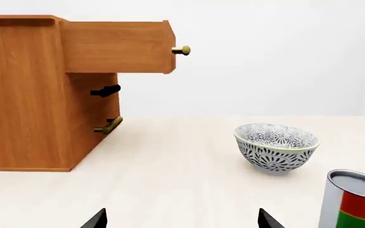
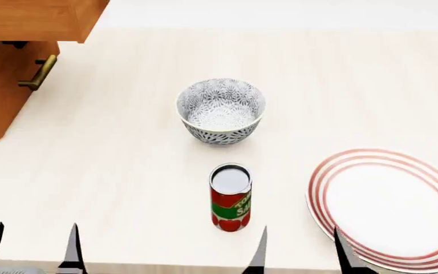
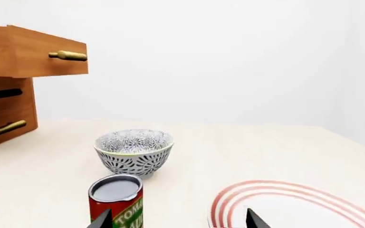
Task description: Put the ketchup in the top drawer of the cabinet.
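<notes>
The ketchup can (image 2: 230, 197), with a silver top and a red and green label, stands upright near the table's front edge; it also shows in the left wrist view (image 1: 353, 199) and the right wrist view (image 3: 116, 199). The cabinet (image 1: 24, 95) stands at the far left with its top drawer (image 1: 116, 46) pulled out, brass handle (image 1: 181, 50) forward; the drawer also shows in the head view (image 2: 36, 20). My left gripper (image 2: 30, 248) is open and empty at the front left. My right gripper (image 2: 299, 251) is open and empty, just right of the can.
A blue-patterned bowl (image 2: 220, 110) sits mid-table beyond the can. A white plate with red rings (image 2: 390, 208) lies at the front right, under my right gripper's outer finger. The lower drawer's brass handle (image 2: 38, 73) sticks out from the cabinet front.
</notes>
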